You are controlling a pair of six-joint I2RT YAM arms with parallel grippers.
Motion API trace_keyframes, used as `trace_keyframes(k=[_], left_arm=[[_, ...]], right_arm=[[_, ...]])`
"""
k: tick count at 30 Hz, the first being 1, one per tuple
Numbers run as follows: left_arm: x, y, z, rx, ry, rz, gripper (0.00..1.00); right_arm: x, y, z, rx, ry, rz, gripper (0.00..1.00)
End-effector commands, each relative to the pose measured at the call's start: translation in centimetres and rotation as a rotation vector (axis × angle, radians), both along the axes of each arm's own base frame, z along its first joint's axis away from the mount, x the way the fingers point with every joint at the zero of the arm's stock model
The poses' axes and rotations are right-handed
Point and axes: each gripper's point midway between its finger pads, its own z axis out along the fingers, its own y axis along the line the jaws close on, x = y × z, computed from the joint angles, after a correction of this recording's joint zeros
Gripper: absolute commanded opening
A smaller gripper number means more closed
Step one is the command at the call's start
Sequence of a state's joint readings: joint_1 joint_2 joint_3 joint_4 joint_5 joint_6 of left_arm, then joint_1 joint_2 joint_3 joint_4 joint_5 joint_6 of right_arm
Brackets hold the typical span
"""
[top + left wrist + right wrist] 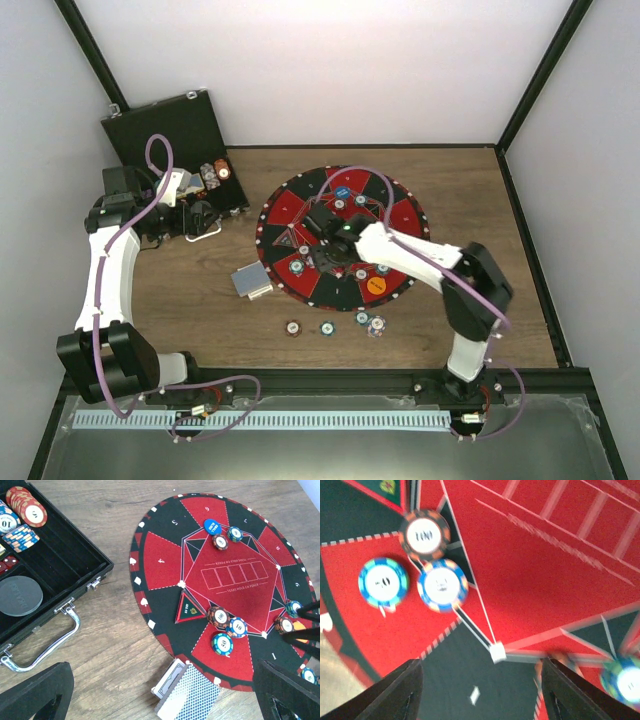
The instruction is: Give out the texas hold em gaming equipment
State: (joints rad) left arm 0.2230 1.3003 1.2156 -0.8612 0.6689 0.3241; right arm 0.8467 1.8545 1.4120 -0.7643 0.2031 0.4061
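Left fingers (205,220): spread wide, holding nothing, hovering beside the black case (165,135); a careless reach could have toppled the chip stacks (22,515) in its tray.
Card deck (187,692): a slightly skewed grey-blue-backed pile on the counter (200,300), just beside the rim of the mat (165,560); a nudge would likely have fanned it out.
Three-chip cluster (440,585): brown, teal and blue discs with striped edges, lying flat and close together on a red wedge.
Right fingers (333,258): parted with nothing between them, low over the mat; a sideways sweep could have scattered that cluster.
Loose chips (327,327): four lay on bare counter, near the mat's front edge.
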Motion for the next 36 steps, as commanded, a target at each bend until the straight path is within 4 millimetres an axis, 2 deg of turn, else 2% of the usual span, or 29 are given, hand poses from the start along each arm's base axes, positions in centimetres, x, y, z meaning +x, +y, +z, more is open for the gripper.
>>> trace_keyframes(k=[1, 7, 10, 14, 20, 26, 36], left_arm=[[-0.2, -0.3, 0.5, -0.008, -0.027, -0.021, 1.00], [-0.2, -0.5, 0.0, -0.020, -0.019, -0.034, 1.00], [-0.2, -0.5, 0.0, -0.024, -0.019, -0.034, 1.00], [-0.3, -0.5, 0.1, -0.025, -0.019, -0.032, 1.00], [-0.3, -0.4, 0.2, -0.017, -0.022, -0.029, 1.00], [-0.3, -0.4, 0.2, -0.019, -0.021, -0.027, 1.00], [-0.3, -0.4, 0.4, -0.014, -0.027, -0.028, 1.00]], right_arm=[[-3.7, -5.5, 1.8, -0.037, 0.024, -0.106, 0.73], [-9.5, -10.9, 1.0, -0.042, 0.116, -0.197, 0.84], [-11.5, -11.8, 0.5, -0.012, 0.153, -0.219, 0.86], [-13.3, -11.9, -0.8, 0.012, 0.193, -0.223, 0.86], [-14.5, -11.2, -2.3, 0.008, 0.227, -0.192, 0.82], [-14.8, -11.2, -3.1, -0.009, 0.233, -0.182, 0.75], [-15.8, -11.3, -4.5, -0.041, 0.274, -0.181, 0.74]])
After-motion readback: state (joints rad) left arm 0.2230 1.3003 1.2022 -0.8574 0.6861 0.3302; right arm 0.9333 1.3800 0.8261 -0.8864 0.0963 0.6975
